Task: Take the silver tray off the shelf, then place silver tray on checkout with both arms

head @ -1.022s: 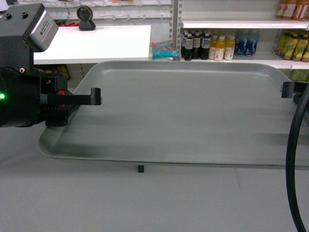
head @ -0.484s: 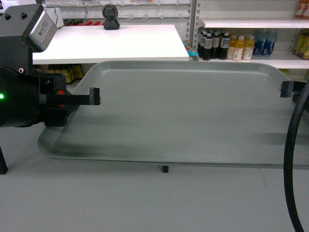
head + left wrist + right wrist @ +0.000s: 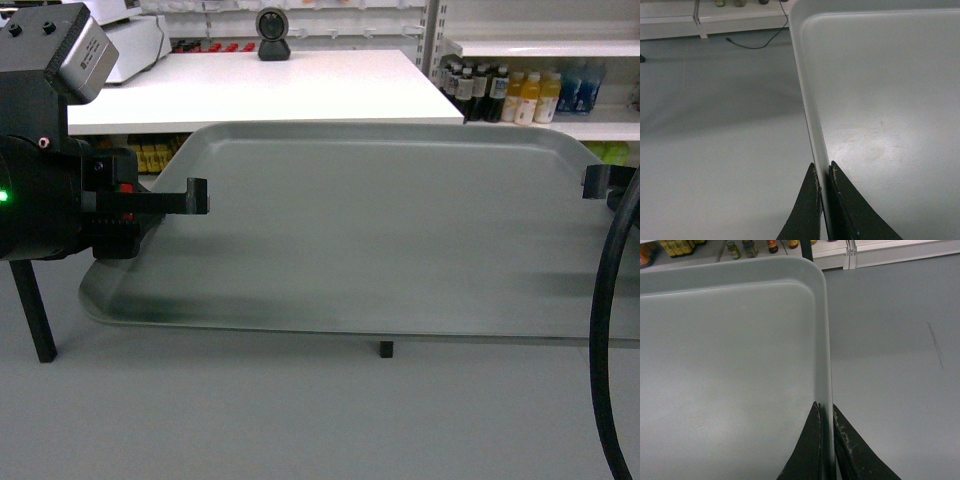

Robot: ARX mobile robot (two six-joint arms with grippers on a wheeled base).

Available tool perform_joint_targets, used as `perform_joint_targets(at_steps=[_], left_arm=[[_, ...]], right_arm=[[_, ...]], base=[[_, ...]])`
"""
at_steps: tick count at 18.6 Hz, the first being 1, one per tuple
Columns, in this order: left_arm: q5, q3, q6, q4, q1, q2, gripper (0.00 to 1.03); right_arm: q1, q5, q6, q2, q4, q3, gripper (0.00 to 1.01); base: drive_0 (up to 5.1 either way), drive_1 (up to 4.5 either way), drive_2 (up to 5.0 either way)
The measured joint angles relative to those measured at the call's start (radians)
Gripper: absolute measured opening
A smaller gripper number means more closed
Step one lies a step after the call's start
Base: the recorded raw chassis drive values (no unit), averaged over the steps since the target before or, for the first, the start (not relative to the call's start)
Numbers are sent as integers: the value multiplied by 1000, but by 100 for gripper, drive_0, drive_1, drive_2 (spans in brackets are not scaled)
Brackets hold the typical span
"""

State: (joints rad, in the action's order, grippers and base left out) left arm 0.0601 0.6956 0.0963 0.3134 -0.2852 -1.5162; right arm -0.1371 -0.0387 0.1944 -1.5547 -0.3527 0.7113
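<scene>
Grey floor (image 3: pixel 250 420) fills the lower part of my head view, and beyond it stands the white checkout (image 3: pixel 260 85) with a small black scanner-like device (image 3: pixel 273 33) at its far edge. To the right of the checkout, a white shelf (image 3: pixel 560 125) carries rows of dark and yellow drink bottles (image 3: pixel 500 95).

Between me and the checkout I hold the silver tray (image 3: pixel 390 235), level and in the air above the floor, its far rim just in front of the checkout's front edge. It rests on nothing but my two grippers.

My left gripper (image 3: pixel 823 210) is clamped on the tray's left rim; in the left wrist view the two black fingers (image 3: pixel 807 212) press that thin rim from either side. A green light shines on that arm's black body, under a grey box (image 3: pixel 85 55).

My right gripper (image 3: pixel 826 445) is clamped on the tray's right rim in the same way, one finger inside the rim and one outside. A thick black cable (image 3: pixel 605 330) hangs down by the tray's right end.
</scene>
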Motion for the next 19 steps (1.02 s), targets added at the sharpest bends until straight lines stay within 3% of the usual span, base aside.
perform_joint_targets(at_steps=[17, 19], left_arm=[[-1, 0, -10, -2, 10, 0, 3], [0, 0, -14, 1, 2, 0, 3]], right_arm=[[-7, 3, 0, 0, -5, 1, 3], [-3, -2, 1, -1, 2, 0, 3]], base=[[-495, 246, 246], [-19, -19, -19]])
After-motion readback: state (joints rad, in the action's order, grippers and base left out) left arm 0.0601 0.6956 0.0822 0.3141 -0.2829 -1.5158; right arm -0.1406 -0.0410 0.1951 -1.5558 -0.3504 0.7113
